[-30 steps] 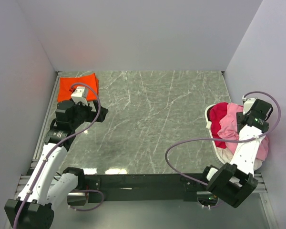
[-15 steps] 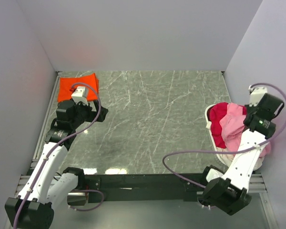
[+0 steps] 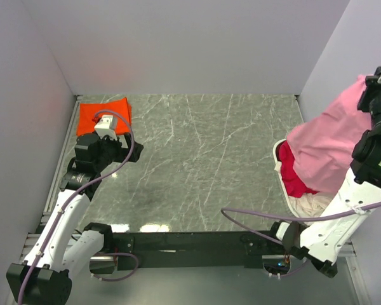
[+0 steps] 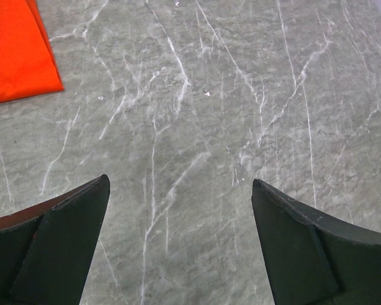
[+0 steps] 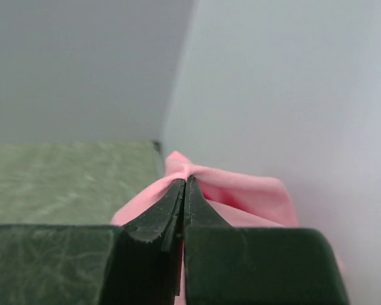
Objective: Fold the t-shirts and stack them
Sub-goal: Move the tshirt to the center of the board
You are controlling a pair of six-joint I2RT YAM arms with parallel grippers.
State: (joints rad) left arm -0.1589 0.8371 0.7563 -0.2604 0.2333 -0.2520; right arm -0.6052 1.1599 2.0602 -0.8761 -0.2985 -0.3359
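- Right gripper (image 5: 184, 184) pinched tight on the light pink t-shirt (image 3: 327, 146), cloth hanging high over the right edge of the table (image 3: 203, 159).
- Crimson t-shirt (image 3: 294, 181) and cream t-shirt (image 3: 312, 204) heaped at that edge.
- Left gripper (image 4: 178, 216) gapes wide, empty, above the table's left side.
- Orange-red t-shirt (image 3: 92, 115) folded in the table's far left corner.

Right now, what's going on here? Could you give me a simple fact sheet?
held up: pink t-shirt, pinched in the shut right claw, hanging unfolded near the right wall
idle: left claw, open and empty over bare table
already folded: orange-red t-shirt, flat at the far left corner
waiting pile: crimson t-shirt and cream t-shirt, crumpled below the pink one
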